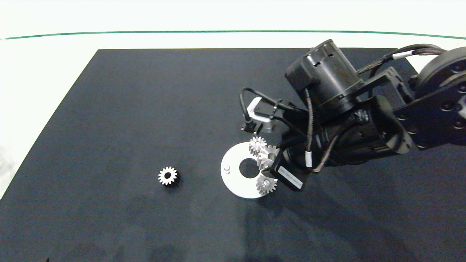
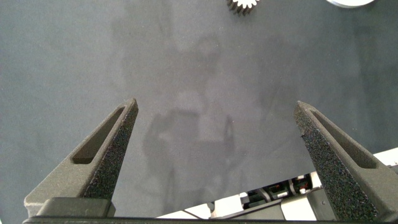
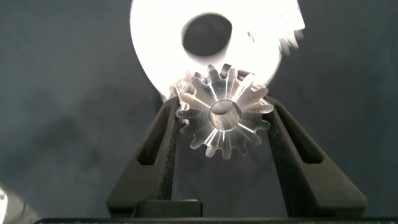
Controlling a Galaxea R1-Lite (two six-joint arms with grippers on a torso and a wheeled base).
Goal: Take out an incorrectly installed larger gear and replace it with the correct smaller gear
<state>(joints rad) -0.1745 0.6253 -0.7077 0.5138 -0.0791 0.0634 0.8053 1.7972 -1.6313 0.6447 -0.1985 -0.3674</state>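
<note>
Head view: black mat (image 1: 127,120) spread over a white tabletop (image 1: 40,65), thin green line (image 1: 233,32) curving across the white near the far edge. White round plate (image 1: 235,182) with a large centre hole near the middle of the mat, one bare peg (image 1: 226,167) standing on its left part. Two small silver gears seated on the plate, one at the far rim (image 1: 257,145), one at the near right rim (image 1: 266,185). Between them, the larger gear (image 1: 268,156), partly covered by the right gripper (image 1: 273,162), whose arm reaches in from the right. The smaller gear (image 1: 168,175) flat on the mat, alone, well apart from the plate to its left. No left arm anywhere here.

Right wrist view: what the overhead hides. Grey fingers (image 3: 163,152) closed against opposite sides of the larger gear (image 3: 224,112), pointed teeth fanned out, bore facing the camera, plate (image 3: 155,43) bright behind it. The gear is off its peg, held clear above the plate.

Left wrist view: left gripper (image 2: 214,149) spread wide, nothing between the fingers, above bare mat (image 2: 186,74). Edge of the smaller gear (image 2: 243,5) just showing at the frame border, a sliver of the plate (image 2: 351,2) beside it.
</note>
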